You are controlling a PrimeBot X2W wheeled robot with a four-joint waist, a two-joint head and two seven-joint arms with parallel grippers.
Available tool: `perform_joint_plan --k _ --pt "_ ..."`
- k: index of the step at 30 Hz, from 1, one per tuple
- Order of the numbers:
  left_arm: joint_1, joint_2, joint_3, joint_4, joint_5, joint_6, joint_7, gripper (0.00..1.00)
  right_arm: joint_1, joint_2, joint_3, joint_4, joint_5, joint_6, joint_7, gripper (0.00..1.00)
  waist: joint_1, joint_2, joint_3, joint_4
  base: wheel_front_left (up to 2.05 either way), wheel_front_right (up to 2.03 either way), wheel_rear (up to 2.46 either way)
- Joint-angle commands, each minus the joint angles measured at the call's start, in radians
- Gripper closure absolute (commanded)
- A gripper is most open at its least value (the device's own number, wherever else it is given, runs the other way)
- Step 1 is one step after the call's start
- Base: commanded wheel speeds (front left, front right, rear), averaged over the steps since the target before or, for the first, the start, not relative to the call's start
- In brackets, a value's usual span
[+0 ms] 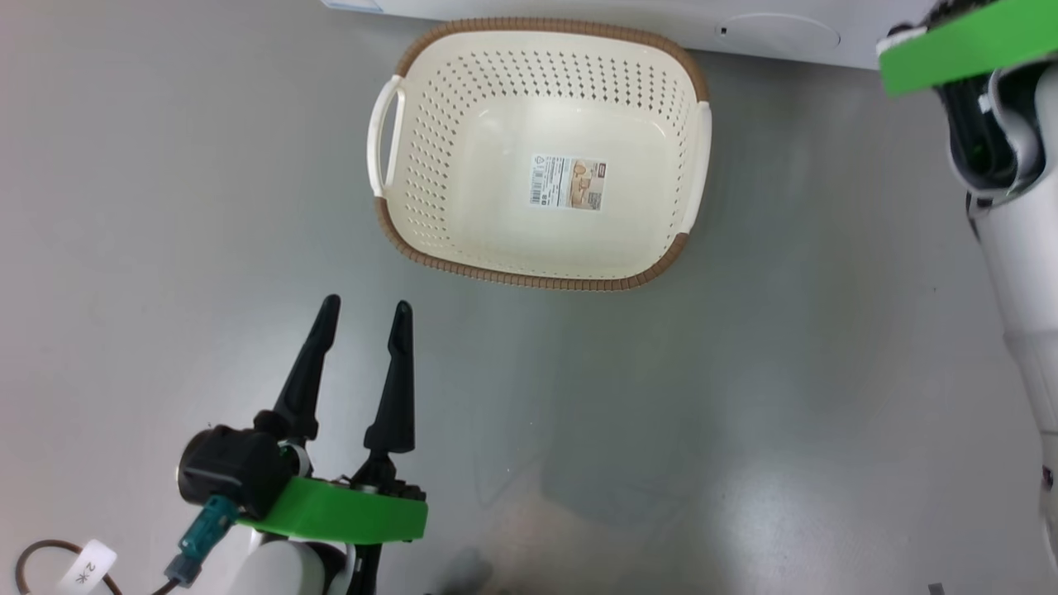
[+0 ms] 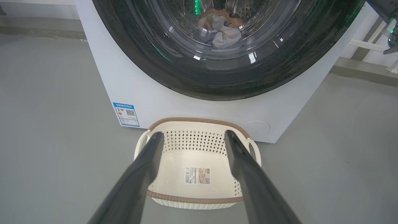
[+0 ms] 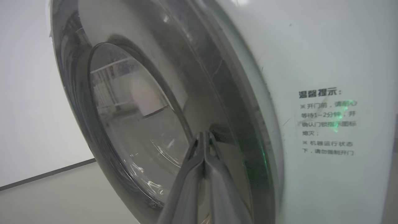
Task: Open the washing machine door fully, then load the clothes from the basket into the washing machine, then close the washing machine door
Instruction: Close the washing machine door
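Observation:
The basket [image 1: 496,207] stands empty on the floor, right in front of the washing machine [image 2: 140,90]. The round black washing machine door [image 2: 174,74] lies flush against the machine's front. Behind its glass the clothes [image 2: 222,32] lie in the drum. My left gripper [image 1: 366,306] is open with nothing in it, and hovers short of the basket's near rim [image 2: 192,198]. My right gripper [image 3: 203,133] is shut with nothing between its fingers. Its tips are at the door's glossy black ring [image 3: 230,130], near the ring's inner edge; whether they touch it I cannot tell.
Grey floor lies on all sides of the basket. A blue label sticker [image 2: 126,114] and a round filter cap [image 2: 256,127] sit low on the machine's front. My right forearm [image 1: 1017,273] runs along the head view's right edge. A white rack [image 2: 373,43] stands beside the machine.

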Motion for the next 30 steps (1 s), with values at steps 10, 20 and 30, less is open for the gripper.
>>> perform_joint_plan --k 10,20,30 --pt "-0.028 0.019 0.034 -0.009 0.001 -0.009 -0.008 0.00 -0.091 0.028 -0.030 0.023 0.004 0.000 -0.005 1.00 0.0000 0.0000 0.017 -0.023 0.00 0.00 0.00" --pt "-0.023 0.019 0.060 -0.002 0.022 -0.017 -0.008 0.00 -0.046 0.043 -0.003 0.018 0.016 0.000 -0.005 1.00 0.0000 0.0000 -0.025 -0.053 0.00 0.00 0.00" --pt "0.022 0.019 0.120 -0.001 0.054 -0.032 -0.008 0.00 0.145 0.047 0.027 -0.045 0.056 0.000 -0.005 1.00 0.0000 0.0000 -0.141 -0.097 0.00 0.00 0.00"
